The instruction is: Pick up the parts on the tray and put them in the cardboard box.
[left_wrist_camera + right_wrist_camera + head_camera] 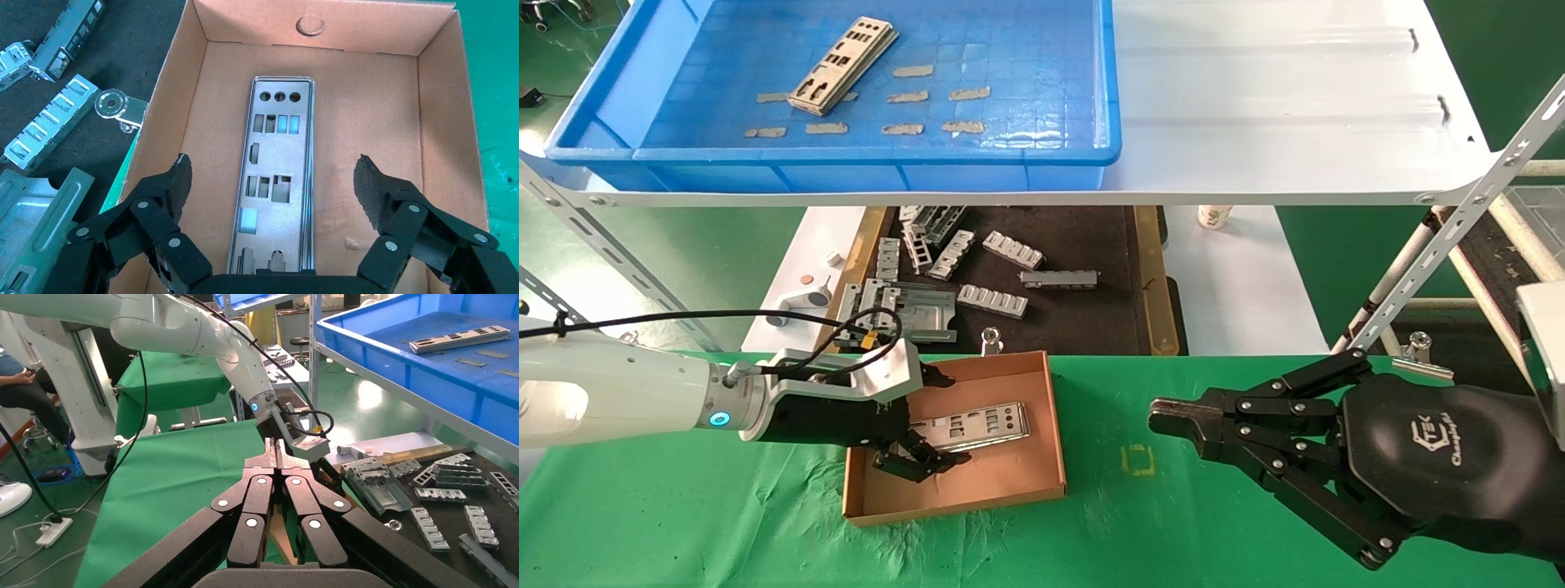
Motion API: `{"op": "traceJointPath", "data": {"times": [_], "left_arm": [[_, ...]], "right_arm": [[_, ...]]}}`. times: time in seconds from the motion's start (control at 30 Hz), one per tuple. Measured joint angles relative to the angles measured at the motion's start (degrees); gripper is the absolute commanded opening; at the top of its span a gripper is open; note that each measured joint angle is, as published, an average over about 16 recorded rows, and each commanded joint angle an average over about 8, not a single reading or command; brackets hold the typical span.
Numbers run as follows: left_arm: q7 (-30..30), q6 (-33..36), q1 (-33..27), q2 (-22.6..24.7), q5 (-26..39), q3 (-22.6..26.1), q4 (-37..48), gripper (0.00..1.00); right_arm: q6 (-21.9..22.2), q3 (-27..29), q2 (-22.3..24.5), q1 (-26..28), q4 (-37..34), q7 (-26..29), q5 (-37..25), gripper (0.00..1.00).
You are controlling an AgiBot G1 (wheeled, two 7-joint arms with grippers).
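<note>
A small stack of silver punched parts (pixel 977 426) (pixel 278 177) lies flat on the floor of the cardboard box (pixel 1054 425) (pixel 318 27), which sits on the green cloth. My left gripper (pixel 944 420) (pixel 272 162) hovers over the box's left end, open, its fingers wide on either side of that stack and not touching it. More parts (pixel 843 64) (pixel 459 338) lie stacked in the blue tray (pixel 870 167) (pixel 428 380) on the upper shelf. Right of the box, my right gripper (pixel 1160 418) (pixel 276 444) is shut and empty above the cloth.
A black-floored tray (pixel 1091 318) of grey ribbed brackets (pixel 993 300) lies behind the box, under the white shelf (pixel 1254 98). A slanted metal strut (pixel 1459 220) rises at the right. A small yellow square mark (pixel 1138 460) is on the cloth.
</note>
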Motion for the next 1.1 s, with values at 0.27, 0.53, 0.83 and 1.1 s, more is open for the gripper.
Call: {"op": "traceJointPath", "data": {"times": [0.27, 0.53, 0.83, 1.1], "left_arm": [[0.44, 2.25, -0.43, -0.57, -1.63, -1.07, 0.03, 1.0], [-0.66, 8.36, -1.34, -2.89, -5.46, -3.59, -0.48, 1.0], [-4.47, 12.49, 0.26, -6.19, -9.46, -7.2, -5.13, 1.0], [-8.73, 12.45, 4.27, -9.45, -12.12, -10.85, -13.57, 1.0]], "right_arm": [[0.0, 0.0, 0.0, 0.0, 0.0, 0.0, 0.0, 0.0], [0.0, 0.0, 0.0, 0.0, 0.0, 0.0, 0.0, 0.39], [0.0, 0.0, 0.0, 0.0, 0.0, 0.0, 0.0, 1.0], [0.0, 0.0, 0.0, 0.0, 0.0, 0.0, 0.0, 1.0]]}}
